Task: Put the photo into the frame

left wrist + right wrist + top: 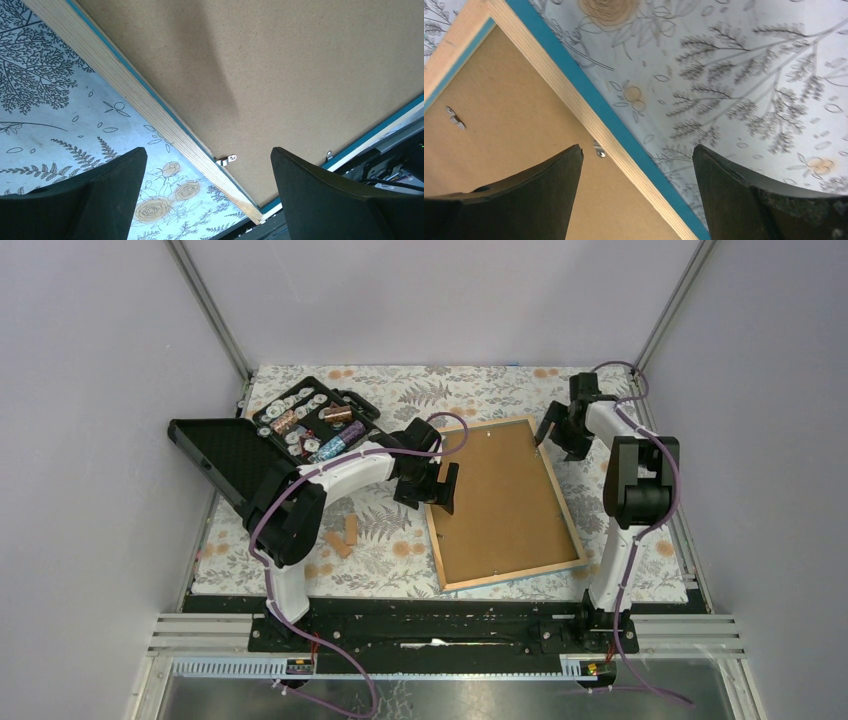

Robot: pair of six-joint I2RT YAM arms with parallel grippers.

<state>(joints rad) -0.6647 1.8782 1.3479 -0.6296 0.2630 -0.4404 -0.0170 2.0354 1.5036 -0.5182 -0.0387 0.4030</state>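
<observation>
Frame (512, 576) lies face down on the flowered cloth (380, 550), wood rim up, with the brown backing board (500, 500) sitting inside it. The photo isn't visible in any view. It's nowhere on the cloth, so I judge it's already under the board, but I can't confirm that.

My left gripper (440, 488) hangs over the frame's left rim with its fingers spread wide and nothing between them. In the left wrist view, left gripper (207, 160) straddles the rim (150, 110) close to the frame's near corner, with a small metal clip (226, 159) right between the fingers. My right gripper (556, 435) is at the far right corner, also spread wide and empty. Its wrist view shows the rim (574, 95) running between the fingers, with one clip (599, 151) just beside the left finger (549, 185) and another clip (455, 116) further in on the board.

Step as I read it: closing up, with the board seated and the clips to be dealt with. I can't tell whether the clips are turned over the board or not; they're too small.

Next move calls for my right gripper to close on the frame's right rim and turn the frame straight on the cloth. It should be gentle, because the frame is loose on the cloth and could slide too far.

Black case of small parts (300, 425) sits far left, well apart.
</observation>
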